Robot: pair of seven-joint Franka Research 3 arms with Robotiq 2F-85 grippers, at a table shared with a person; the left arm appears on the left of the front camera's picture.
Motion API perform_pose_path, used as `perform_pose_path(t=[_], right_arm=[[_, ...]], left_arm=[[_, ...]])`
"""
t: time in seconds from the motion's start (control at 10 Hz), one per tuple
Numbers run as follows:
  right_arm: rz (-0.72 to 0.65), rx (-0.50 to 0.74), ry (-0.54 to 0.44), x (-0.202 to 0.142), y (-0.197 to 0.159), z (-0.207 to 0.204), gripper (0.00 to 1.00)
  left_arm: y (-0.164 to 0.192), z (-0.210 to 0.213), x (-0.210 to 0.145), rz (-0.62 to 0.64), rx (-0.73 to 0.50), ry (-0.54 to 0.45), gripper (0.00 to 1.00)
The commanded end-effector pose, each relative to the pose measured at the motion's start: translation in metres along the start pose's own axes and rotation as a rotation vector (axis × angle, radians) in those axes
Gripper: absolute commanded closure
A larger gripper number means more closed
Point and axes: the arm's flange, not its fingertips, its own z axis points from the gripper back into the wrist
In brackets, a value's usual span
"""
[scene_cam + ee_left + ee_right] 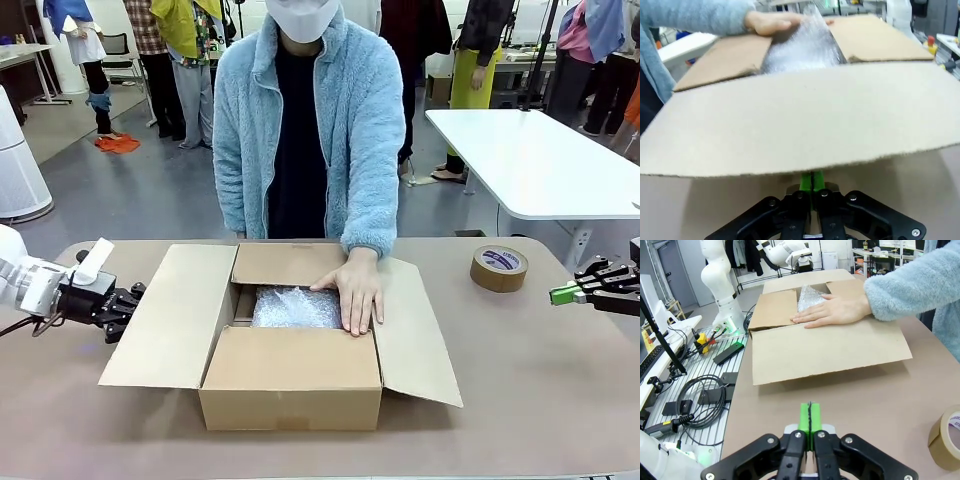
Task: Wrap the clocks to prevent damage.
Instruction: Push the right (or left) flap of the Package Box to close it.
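the box (290, 385) stands open, flaps spread. the clocks (296, 308), a bubble-wrap bundle, lie inside the box, with a person's hand (356, 292) flat on the box's right edge. the left gripper (132, 298) is closed and empty just beside the box's left flap. the right gripper (556, 294) is closed and empty, well right of the box, near the tape (499, 268).

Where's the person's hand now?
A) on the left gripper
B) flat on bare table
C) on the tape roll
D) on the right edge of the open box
D: the hand rests on the right edge of the open cardboard box; the brown tape roll sits apart, untouched.
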Motion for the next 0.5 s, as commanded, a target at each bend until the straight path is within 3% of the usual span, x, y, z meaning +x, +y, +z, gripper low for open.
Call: perform_pose_path(t=[0.0, 0.1, 0.3, 0.4], right_arm=[[0.000, 0.000, -0.009, -0.0003, 0.0003, 0.0005, 0.99], [0.000, 0.000, -0.009, -0.0003, 0.0003, 0.0005, 0.99], [0.000, 0.000, -0.009, -0.0003, 0.0003, 0.0005, 0.99], [0.000, 0.000, -0.009, -0.0003, 0.0003, 0.0005, 0.99]], left_arm=[[-0.0110, 0.0026, 0.0007, -0.086, 0.078, -0.105, 1.00], [-0.0119, 0.0053, 0.0012, -0.084, 0.092, -0.144, 1.00], [-0.0172, 0.0107, 0.0022, -0.100, 0.111, -0.348, 1.00], [-0.0134, 0.0114, 0.0020, -0.095, 0.134, -0.387, 1.00]])
